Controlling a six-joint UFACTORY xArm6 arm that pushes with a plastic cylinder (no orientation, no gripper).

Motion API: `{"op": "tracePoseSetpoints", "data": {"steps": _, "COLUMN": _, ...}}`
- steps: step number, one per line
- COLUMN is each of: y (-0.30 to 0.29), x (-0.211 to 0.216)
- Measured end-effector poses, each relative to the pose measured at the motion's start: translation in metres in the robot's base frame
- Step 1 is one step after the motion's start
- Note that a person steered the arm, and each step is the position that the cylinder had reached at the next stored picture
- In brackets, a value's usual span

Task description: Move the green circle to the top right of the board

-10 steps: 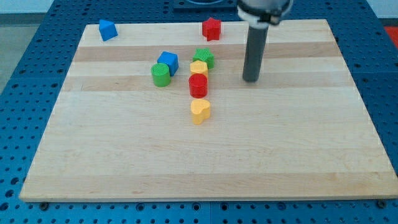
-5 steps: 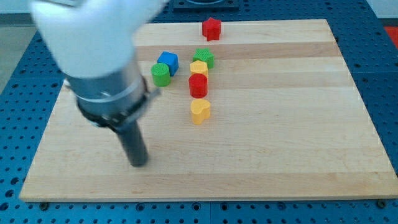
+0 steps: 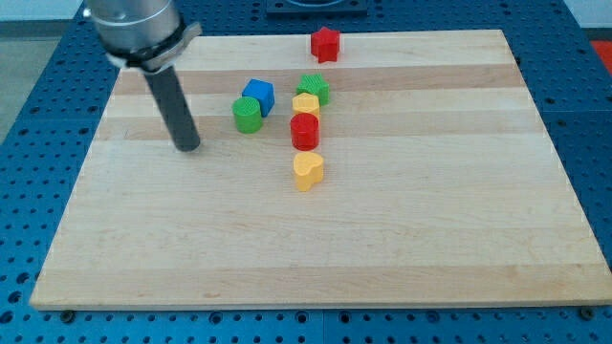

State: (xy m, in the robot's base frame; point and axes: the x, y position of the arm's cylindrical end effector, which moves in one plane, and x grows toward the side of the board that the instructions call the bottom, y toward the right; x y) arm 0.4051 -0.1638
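Observation:
The green circle stands on the wooden board, left of centre in the upper half. It touches the blue cube just above and to its right. My tip rests on the board to the left of the green circle and slightly lower, with a clear gap between them. The rod rises up and to the left from the tip.
A green star, a yellow block, a red cylinder and a yellow heart form a column right of the green circle. A red star sits near the top edge. The arm hides the top left corner.
My tip went from right of the column down to the lower left of the board, then up to its place left of the green circle. The blocks in view have not moved.

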Motion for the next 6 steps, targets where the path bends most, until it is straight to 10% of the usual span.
{"op": "tracePoseSetpoints", "data": {"steps": 6, "y": 0.138, "x": -0.034}}
